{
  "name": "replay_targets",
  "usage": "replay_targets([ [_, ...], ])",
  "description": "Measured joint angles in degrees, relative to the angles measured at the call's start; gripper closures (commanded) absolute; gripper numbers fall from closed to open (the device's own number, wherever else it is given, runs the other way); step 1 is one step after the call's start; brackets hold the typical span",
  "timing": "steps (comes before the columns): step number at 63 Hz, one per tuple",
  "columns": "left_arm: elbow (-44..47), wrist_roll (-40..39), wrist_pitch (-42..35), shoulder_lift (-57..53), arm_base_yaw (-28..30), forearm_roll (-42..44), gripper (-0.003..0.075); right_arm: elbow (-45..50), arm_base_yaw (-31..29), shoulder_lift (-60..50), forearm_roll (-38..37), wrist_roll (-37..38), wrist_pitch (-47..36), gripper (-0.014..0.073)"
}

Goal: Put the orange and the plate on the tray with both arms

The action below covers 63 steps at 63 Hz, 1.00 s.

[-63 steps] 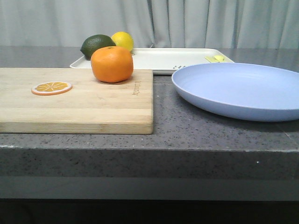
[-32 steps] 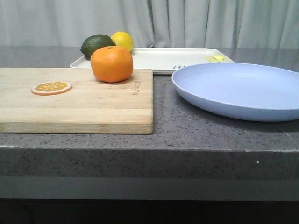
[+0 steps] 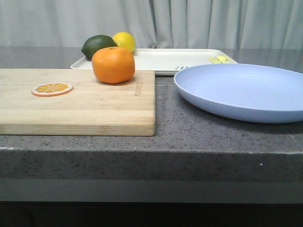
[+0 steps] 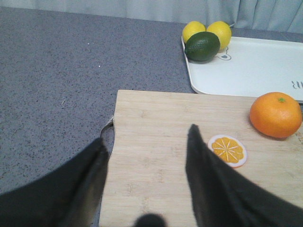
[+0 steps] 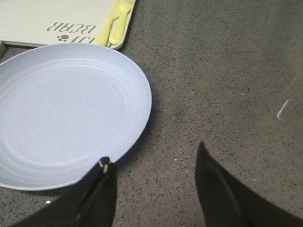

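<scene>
Orange, whole round fruit (image 3: pixel 113 65) at far right of pale wooden cutting board (image 3: pixel 75 101), left half of counter, just short of cream-white rectangular tray (image 3: pixel 175 59) along far edge. Likely firm, light, prone to roll; best pinched across widest girth.

Lavender-blue shallow round plate (image 3: pixel 244 90) toward right edge; likely stiff, slick; grip by rim.

Left gripper (image 4: pixel 144 151), right gripper (image 5: pixel 154 165): jaws apart, empty.

Speckled grey stone counter (image 3: pixel 189 135), grey curtain (image 3: pixel 189 23) behind.

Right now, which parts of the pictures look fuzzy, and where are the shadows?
Left wrist view: the left end effector fingers are blurry dark shapes, while the orange looks sharp. Right wrist view: the right end effector is blurred too, and the plate casts a soft shadow beside its rim. Front view: even, soft light, with a small shadow under the orange on the board.
</scene>
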Motion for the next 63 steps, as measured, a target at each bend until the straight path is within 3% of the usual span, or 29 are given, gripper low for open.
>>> replay_targets([
  [18,0.00,0.90,-2.40,0.13,-0.41,-2.89,0.0120,0.00,0.00,0.00,0.00,0.00,2.35,0.0161],
  [27,-1.16,4.96,-3.82,2.85,-5.24,-5.93,0.0120,0.00,0.00,0.00,0.00,0.00,4.36,0.0161],
  [46,-9.62,8.47,-4.92,19.21,-18.80,-6.38,0.0120,0.00,0.00,0.00,0.00,0.00,4.94,0.0161],
  [63,-21.07,8.96,-5.07,38.77,-26.38,-2.14,0.0117,0.00,0.00,0.00,0.00,0.00,4.94,0.0161],
])
